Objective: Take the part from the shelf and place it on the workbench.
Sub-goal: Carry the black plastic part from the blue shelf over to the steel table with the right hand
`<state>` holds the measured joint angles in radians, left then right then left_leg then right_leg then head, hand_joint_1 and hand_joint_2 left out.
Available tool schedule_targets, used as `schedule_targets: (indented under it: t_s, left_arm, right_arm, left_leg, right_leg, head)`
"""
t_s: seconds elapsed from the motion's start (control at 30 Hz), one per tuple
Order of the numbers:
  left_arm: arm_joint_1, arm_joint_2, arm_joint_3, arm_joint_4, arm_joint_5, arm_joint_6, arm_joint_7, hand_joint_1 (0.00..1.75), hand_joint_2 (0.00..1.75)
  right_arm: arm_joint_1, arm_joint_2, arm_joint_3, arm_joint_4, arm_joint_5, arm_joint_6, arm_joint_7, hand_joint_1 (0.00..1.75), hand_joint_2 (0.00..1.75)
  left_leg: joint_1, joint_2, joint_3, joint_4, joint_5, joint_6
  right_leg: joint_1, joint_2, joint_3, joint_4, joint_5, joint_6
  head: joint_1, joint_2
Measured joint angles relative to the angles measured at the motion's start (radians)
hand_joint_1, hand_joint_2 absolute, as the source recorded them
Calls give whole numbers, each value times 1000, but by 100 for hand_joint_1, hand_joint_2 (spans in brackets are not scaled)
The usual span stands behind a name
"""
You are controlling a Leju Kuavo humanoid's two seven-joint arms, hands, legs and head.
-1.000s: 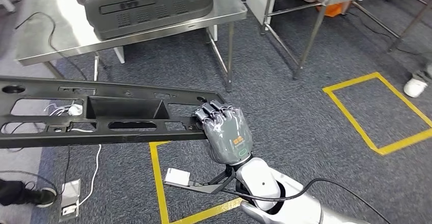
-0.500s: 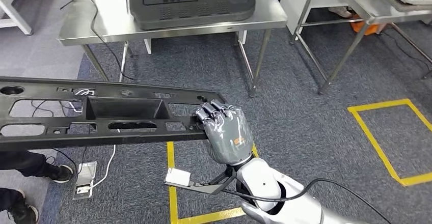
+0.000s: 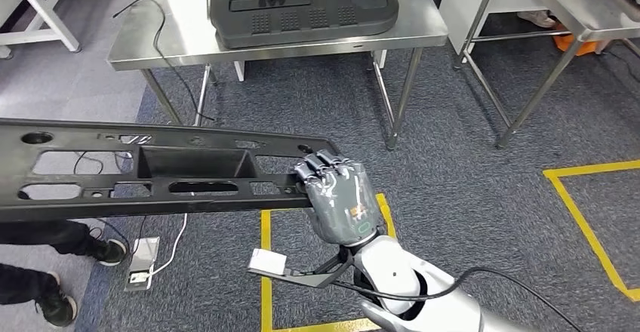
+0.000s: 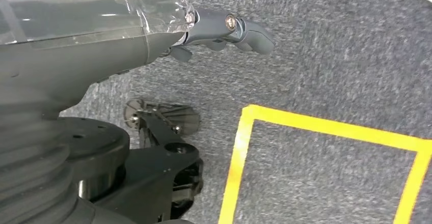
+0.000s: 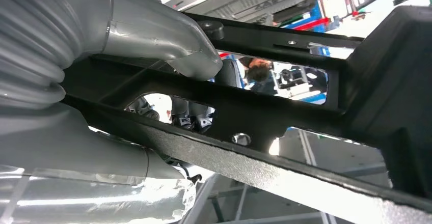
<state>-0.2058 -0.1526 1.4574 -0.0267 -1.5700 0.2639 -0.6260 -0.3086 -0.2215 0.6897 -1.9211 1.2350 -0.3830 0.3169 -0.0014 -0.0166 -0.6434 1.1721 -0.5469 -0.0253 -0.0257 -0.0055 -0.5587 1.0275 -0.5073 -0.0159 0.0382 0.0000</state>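
Note:
A long black plastic part (image 3: 151, 177) with several cut-outs hangs level over the floor, reaching to the picture's left edge. My right hand (image 3: 340, 196) grips its right end, fingers curled over the top edge. In the right wrist view the grey thumb (image 5: 168, 40) lies on one side of the part (image 5: 285, 112) and the darker fingers show through a cut-out. The steel workbench (image 3: 166, 30) stands ahead, with a big dark moulded cover (image 3: 302, 4) on it. My left hand (image 4: 229, 28) hangs over the carpet, fingers stretched out, holding nothing.
A second steel table (image 3: 558, 0) stands at the right. Yellow tape (image 3: 266, 256) marks squares on the grey carpet. A person's dark shoes (image 3: 53, 302) are at the lower left, near a floor socket box (image 3: 143, 260) and white cables.
The camera has swung: the workbench and floor markings have slid right and down in the picture. The part and my right hand keep the same hold and place before me.

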Motion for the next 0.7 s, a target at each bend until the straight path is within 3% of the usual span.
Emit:
schedule_targets:
  t_s: [0.07,0.1,0.13,0.2,0.23,0.3,0.4,0.47,0.57,0.6,0.63,0.7]
  left_arm:
    - [2,0,0,0,0,-1,0,0,175]
    - [3,0,0,0,0,-1,0,0,175]
    - [4,0,0,0,0,-1,0,0,175]
    - [4,0,0,0,0,-1,0,0,175]
    - [4,0,0,0,0,-1,1,0,175]
    - [3,0,0,0,0,-1,1,0,175]
    - [4,0,0,0,0,-1,1,0,175]
    - [3,0,0,0,0,-1,1,0,175]
    - [3,0,0,0,0,-1,1,0,175]
    - [4,0,0,0,0,-1,1,0,175]
    - [5,0,0,0,0,-1,1,0,175]
    - [4,0,0,0,0,-1,1,0,175]
  right_arm:
    - [0,0,0,0,0,3,0,175,175]
    - [0,0,0,0,0,5,0,175,175]
    - [0,0,1,0,0,6,0,175,175]
    - [0,0,1,0,0,7,0,175,175]
    - [-1,0,1,0,0,7,1,175,175]
    - [-2,0,1,0,0,8,1,175,175]
    - [-3,0,1,0,0,8,1,175,175]
    - [-6,0,1,0,0,8,1,175,175]
    - [-6,0,1,0,0,8,1,175,175]
    - [-5,-1,1,0,0,8,2,175,175]
    - [-5,-1,1,0,0,8,2,175,175]
    - [-5,-2,1,0,0,8,2,175,175]
  left_leg:
    - [9,5,-75,120,-32,-11]
    - [12,6,-95,141,-22,-14]
    - [15,7,-96,122,7,-16]
    - [18,11,-52,-1,91,-14]
    - [16,14,-28,-60,116,-11]
    - [9,18,-4,-117,116,6]
    - [8,15,14,-135,96,35]
    - [10,12,36,-144,88,50]
    - [5,9,60,-147,68,64]
    - [3,8,69,-147,60,65]
    - [1,6,80,-147,52,65]
    - [-1,3,105,-146,33,62]
  right_leg:
    - [-1,-3,12,0,-11,0]
    - [-2,-4,20,0,-18,1]
    - [-3,-4,30,0,-26,4]
    - [-7,-5,53,-1,-44,12]
    - [-7,-6,63,-2,-53,18]
    - [-4,-7,73,-5,-63,30]
    - [-4,-7,78,11,-58,51]
    - [-6,-5,43,86,-73,55]
    - [-1,0,-77,258,-139,52]
    - [1,1,-106,280,-146,50]
    - [2,1,-119,268,-130,48]
    - [6,1,-104,156,-36,37]
  head:
    - [-3,0]
    - [-3,0]
    - [-3,0]
    - [-4,0]
    - [-6,0]
    - [-10,0]
    - [-8,0]
    - [-1,0]
    - [10,0]
    - [13,0]
    - [14,0]
    - [17,0]
